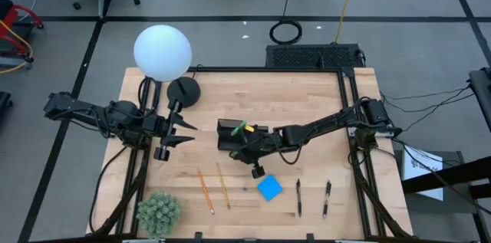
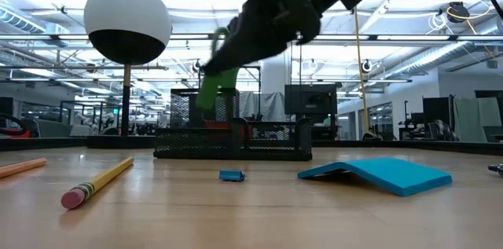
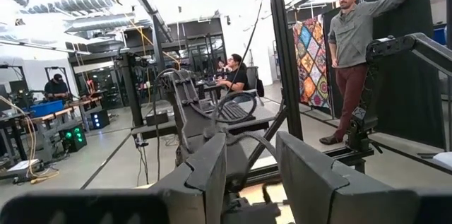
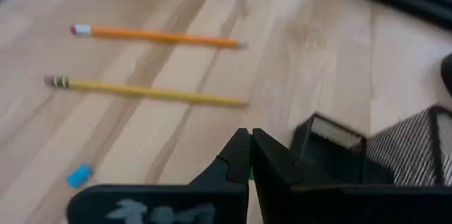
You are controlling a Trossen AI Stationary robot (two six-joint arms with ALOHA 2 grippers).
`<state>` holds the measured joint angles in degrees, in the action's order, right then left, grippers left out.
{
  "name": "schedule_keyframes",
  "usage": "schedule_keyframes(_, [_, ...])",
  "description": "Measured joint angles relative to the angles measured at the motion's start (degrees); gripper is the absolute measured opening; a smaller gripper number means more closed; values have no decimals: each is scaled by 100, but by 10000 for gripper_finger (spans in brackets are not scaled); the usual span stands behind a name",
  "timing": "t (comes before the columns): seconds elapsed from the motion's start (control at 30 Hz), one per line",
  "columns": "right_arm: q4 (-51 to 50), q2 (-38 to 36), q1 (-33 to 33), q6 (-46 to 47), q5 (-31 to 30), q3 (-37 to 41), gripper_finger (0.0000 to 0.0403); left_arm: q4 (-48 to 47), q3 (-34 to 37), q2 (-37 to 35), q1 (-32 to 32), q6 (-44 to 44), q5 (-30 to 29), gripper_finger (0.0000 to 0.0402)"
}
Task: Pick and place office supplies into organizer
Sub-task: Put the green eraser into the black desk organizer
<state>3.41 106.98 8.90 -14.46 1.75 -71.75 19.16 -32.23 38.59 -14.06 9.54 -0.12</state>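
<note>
My right gripper (image 1: 244,145) reaches from the table's right over the black mesh organizer (image 1: 227,137) and is shut on the green-handled scissors (image 1: 240,128). In the low view the green handle (image 2: 212,76) hangs under the gripper, above the organizer (image 2: 233,140). Two pencils (image 1: 205,191) (image 1: 223,185), a blue pad (image 1: 269,188), a small blue piece (image 2: 231,175) and two dark pens (image 1: 298,198) (image 1: 327,198) lie flat on the table nearer its near edge. My left gripper (image 1: 184,132) waits open to the organizer's left. My right gripper pinches the scissors between its two fingers; in the right wrist view only a sliver of green (image 4: 249,174) shows between them. The green handle (image 2: 212,76) slants down below the gripper toward the organizer. The organizer's mesh hides whether the scissors' lower end rests inside.
A lamp with a white globe (image 1: 162,51) and a round black base (image 1: 182,91) stands at the far left, close to my left arm. A spiky green plant ball (image 1: 159,212) sits at the near left edge. People show in the room beyond the table (image 3: 353,47).
</note>
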Motion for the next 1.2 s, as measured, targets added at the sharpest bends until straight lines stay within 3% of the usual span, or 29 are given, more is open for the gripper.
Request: schedule_keyframes(1.2, [-156, 9, -710, -93, 134, 0, 0, -2, 0, 2, 0, 8, 0, 131])
